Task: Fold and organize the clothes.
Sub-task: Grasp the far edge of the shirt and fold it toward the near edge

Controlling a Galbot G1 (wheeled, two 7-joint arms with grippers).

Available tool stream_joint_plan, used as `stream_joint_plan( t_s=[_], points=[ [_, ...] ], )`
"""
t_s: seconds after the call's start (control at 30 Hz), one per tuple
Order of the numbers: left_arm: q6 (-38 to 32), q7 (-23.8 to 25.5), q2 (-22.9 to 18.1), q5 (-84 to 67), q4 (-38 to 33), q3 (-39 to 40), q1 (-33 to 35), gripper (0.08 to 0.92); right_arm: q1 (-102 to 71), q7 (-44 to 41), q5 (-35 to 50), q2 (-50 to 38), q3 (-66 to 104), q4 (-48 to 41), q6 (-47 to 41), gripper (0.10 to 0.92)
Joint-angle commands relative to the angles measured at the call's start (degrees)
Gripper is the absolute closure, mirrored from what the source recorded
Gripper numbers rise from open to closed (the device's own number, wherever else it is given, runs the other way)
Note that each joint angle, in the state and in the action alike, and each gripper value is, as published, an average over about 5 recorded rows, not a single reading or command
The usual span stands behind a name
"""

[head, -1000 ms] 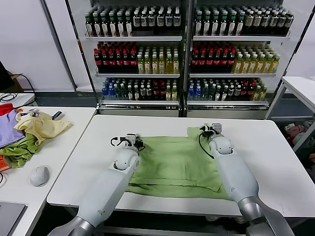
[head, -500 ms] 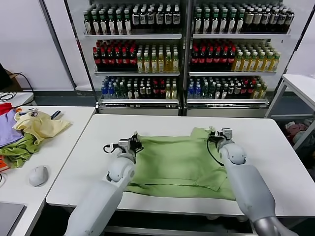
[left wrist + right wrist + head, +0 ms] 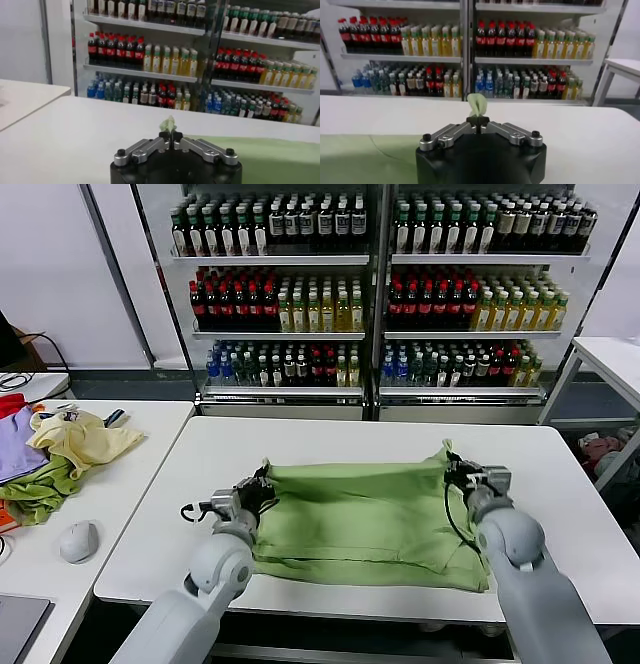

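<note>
Head view: light green shirt (image 3: 365, 519) spread on white table (image 3: 300, 439), far edge raised off the surface at both corners.
Left gripper (image 3: 262, 487): at far left corner of shirt; jaws closed tight on a pinch of green fabric, tuft protruding above fingertips (image 3: 166, 141) in left wrist view.
Right gripper (image 3: 457, 474): at far right corner; jaws closed on a fold of the same cloth, per right wrist view.
Shirt details: collar and buttons apparently hidden by folding.
Side table (image 3: 120, 484): pile of garments (image 3: 60, 449), grey mouse (image 3: 79, 541).
Background: bottle shelves (image 3: 380, 284).
</note>
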Motion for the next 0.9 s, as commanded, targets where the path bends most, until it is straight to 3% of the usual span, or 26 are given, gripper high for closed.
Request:
stream_joint_plan(
  t_s=[0.03,0.5,0.73,0.9],
  points=[
    [2.5,0.4,3.1,-0.3,-8.2,-1.4,8.5,0.912,-20.1,0.7,-2.0,2.0,8.3,17.0,-0.1,0.914],
    [5.7,1.4,4.1,4.9,-10.0,-2.1,12.7,0.901,-24.3,2.2,-6.1,5.7,8.1,18.3,-2.1,0.902],
    [4.5,0.9,2.9,10.0,-13.0,-3.6,15.6,0.721,-24.2,1.9,-6.4,5.6,8.0,18.8,-1.4,0.729],
    [3.6,-0.7,-2.1,13.7,-15.1,-5.4,19.3,0.583,-24.2,1.9,-6.7,5.1,8.1,18.6,-0.7,0.582]
  ],
)
